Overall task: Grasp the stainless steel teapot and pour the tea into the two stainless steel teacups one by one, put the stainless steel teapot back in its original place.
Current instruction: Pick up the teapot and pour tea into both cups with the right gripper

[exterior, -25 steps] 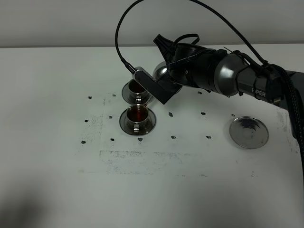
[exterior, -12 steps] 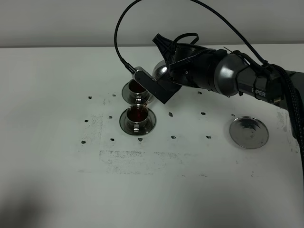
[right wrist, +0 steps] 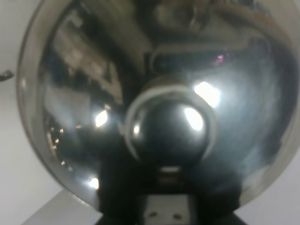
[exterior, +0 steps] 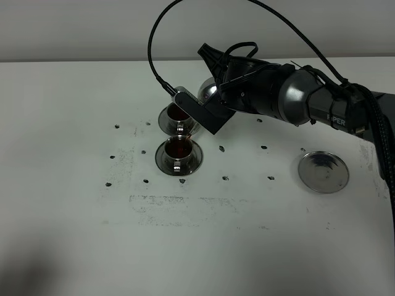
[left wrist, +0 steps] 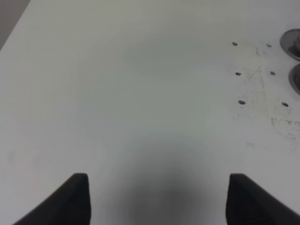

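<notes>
While the left gripper [left wrist: 154, 199] hangs with its jaws spread wide over bare worktop [left wrist: 140, 93], holding nothing and well apart from the work, the right wrist view is filled by the stainless steel teapot [right wrist: 159, 108], its knobbed lid [right wrist: 171, 129] right in front of the camera. That closeness suggests the right gripper [exterior: 231, 92] has the pot in hand, yet its fingers are hidden in both views, so how far they are closed cannot be told. Just below and ahead of that gripper the pot sits tilted over the two stainless steel teacups [exterior: 178, 134], the nearer cup [exterior: 179, 150] and the farther cup [exterior: 177, 116] each on a saucer and each showing dark tea [exterior: 179, 148]. I judge the pot rigid and fairly heavy with liquid, its polished steel slippery, so the loop handle is the place to hold, squarely, to stop it swinging as it is righted. Farther off, well to the other side of the arm, lies the empty round plate [exterior: 323, 172] where the pot belongs.
</notes>
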`<state>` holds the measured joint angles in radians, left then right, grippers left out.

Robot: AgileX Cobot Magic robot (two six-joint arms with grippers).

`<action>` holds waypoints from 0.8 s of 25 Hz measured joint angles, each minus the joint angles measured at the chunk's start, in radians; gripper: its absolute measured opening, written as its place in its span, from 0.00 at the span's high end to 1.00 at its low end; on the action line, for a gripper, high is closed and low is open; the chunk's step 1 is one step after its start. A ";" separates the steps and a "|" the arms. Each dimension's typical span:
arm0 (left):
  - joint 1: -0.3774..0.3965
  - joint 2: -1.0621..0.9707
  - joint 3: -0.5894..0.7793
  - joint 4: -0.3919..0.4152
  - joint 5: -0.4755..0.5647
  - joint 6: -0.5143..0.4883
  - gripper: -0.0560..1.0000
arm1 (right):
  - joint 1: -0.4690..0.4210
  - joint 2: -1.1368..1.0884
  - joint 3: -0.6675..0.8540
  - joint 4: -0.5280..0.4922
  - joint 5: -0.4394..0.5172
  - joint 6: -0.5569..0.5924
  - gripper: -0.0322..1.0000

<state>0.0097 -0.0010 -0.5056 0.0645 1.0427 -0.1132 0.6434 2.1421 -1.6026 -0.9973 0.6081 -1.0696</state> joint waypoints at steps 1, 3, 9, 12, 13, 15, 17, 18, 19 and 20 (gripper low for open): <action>0.000 0.000 0.000 0.000 0.000 0.000 0.39 | 0.000 0.000 0.000 0.000 0.000 0.000 0.78; 0.000 0.000 0.000 0.000 0.000 0.000 0.39 | 0.000 0.000 0.000 0.000 0.000 0.000 0.78; 0.000 0.000 0.000 0.000 0.000 0.000 0.39 | 0.000 0.000 0.000 0.070 0.001 0.001 0.78; 0.000 0.000 0.000 0.000 0.000 0.000 0.39 | -0.001 -0.001 0.000 0.130 0.015 0.001 0.78; 0.000 0.000 0.000 0.000 0.000 0.000 0.39 | -0.002 -0.004 0.000 0.148 0.025 0.001 0.78; 0.000 0.000 0.000 0.000 0.000 0.000 0.39 | -0.009 -0.007 0.000 0.177 0.037 0.001 0.78; 0.000 0.000 0.000 0.000 0.000 0.000 0.39 | -0.018 -0.007 0.000 0.210 0.043 0.001 0.78; 0.000 0.000 0.000 0.000 0.000 0.000 0.39 | -0.022 -0.007 0.000 0.227 0.048 0.001 0.78; 0.000 0.000 0.000 0.000 0.000 0.000 0.39 | -0.029 -0.008 0.000 0.244 0.051 0.001 0.78; 0.000 0.000 0.000 0.000 0.000 0.000 0.39 | -0.035 -0.010 0.000 0.272 0.052 0.001 0.78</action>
<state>0.0097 -0.0010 -0.5056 0.0645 1.0427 -0.1132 0.6083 2.1319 -1.6026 -0.7250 0.6598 -1.0686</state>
